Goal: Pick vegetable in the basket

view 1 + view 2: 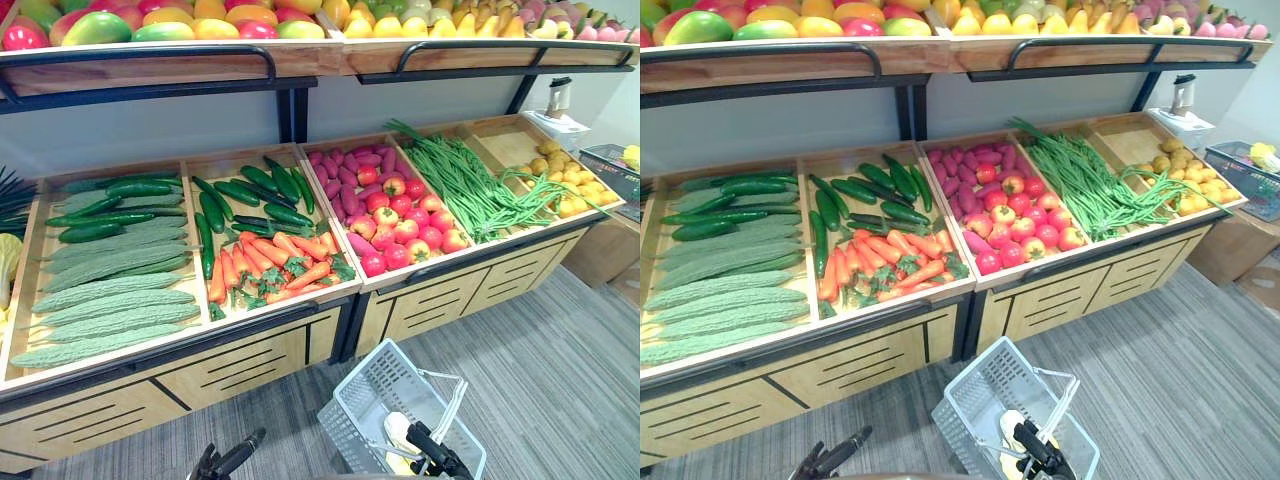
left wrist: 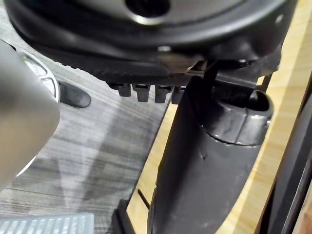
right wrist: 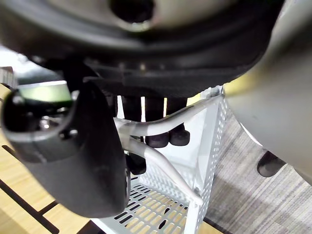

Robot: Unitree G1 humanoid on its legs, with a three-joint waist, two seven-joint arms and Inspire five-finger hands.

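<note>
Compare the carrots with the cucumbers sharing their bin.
The carrots are orange with green tops; the cucumbers are plain dark green. The carrots are shorter and tapered, the cucumbers longer and even. The carrots are heaped at the bin's front, the cucumbers lie mostly behind. Both are elongated and lie loose.

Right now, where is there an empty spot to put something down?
Bare wood at the back of the right bin, between the beans and the yellow pile. Also the floor right of the basket. The other bins are packed full.
</note>
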